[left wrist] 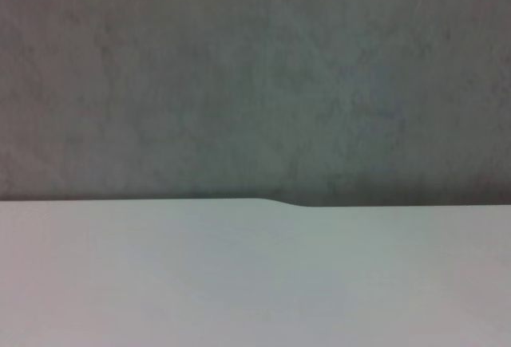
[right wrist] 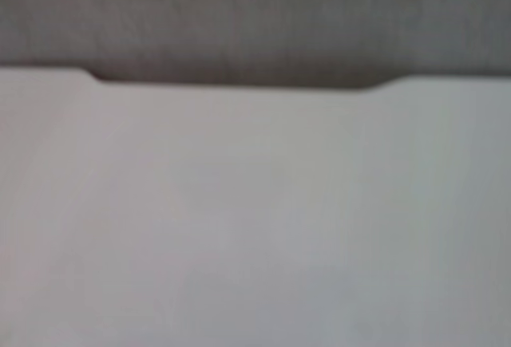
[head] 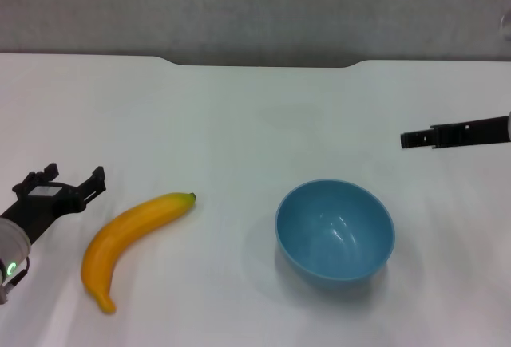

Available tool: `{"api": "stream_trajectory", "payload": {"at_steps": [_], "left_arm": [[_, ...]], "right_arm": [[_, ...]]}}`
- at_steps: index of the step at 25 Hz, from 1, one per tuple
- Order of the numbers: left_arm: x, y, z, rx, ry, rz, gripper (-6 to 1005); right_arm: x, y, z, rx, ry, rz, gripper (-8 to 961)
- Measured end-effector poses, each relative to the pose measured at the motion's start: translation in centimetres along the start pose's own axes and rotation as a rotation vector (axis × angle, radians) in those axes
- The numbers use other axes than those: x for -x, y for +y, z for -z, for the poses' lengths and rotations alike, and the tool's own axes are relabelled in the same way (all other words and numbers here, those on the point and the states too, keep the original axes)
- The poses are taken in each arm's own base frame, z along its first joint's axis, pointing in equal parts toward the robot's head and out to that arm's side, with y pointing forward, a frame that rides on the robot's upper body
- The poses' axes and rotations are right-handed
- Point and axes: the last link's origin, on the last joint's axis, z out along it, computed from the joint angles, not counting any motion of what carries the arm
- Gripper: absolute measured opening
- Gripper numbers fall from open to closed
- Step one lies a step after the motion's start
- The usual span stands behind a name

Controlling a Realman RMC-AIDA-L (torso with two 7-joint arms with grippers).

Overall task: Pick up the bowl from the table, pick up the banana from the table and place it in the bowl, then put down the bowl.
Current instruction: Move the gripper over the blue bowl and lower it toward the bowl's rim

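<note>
The light-blue bowl [head: 335,230] stands upright and empty on the white table [head: 239,124], right of centre near the front. The yellow-orange banana [head: 132,235] lies to its left, with its dark stem tip pointing toward the bowl. My left gripper [head: 75,175] is open and empty, low over the table just left of the banana. My right gripper [head: 406,139] reaches in from the right edge, behind and to the right of the bowl and apart from it. Neither wrist view shows the bowl or the banana.
The table's far edge has a shallow notch [head: 263,64] against a grey wall [head: 255,4]. The left wrist view shows only the tabletop [left wrist: 255,283] and wall. The right wrist view shows the tabletop [right wrist: 255,219] and the notch [right wrist: 239,82].
</note>
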Motion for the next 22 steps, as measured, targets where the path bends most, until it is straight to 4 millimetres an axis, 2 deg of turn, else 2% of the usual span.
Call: {"api": "stream_trajectory", "payload": {"at_steps": [6, 15, 19, 22], "left_arm": [[-0.8, 0.5, -0.6, 0.016, 0.015, -0.005, 879], [-1.1, 0.5, -0.9, 0.013, 0.019, -0.008, 879], [-1.1, 0.4, -0.9, 0.008, 0.017, -0.006, 880], [-1.1, 0.4, -0.9, 0.008, 0.017, -0.005, 880]], "right_arm": [[-0.7, 0.1, -1.8, 0.026, 0.143, 0.005, 852], [-1.8, 1.7, -4.2, 0.079, 0.215, 0.034, 851], [-2.7, 2.8, -4.9, 0.149, 0.226, 0.022, 851], [-3.3, 2.9, -5.2, 0.155, 0.246, 0.015, 851]]}}
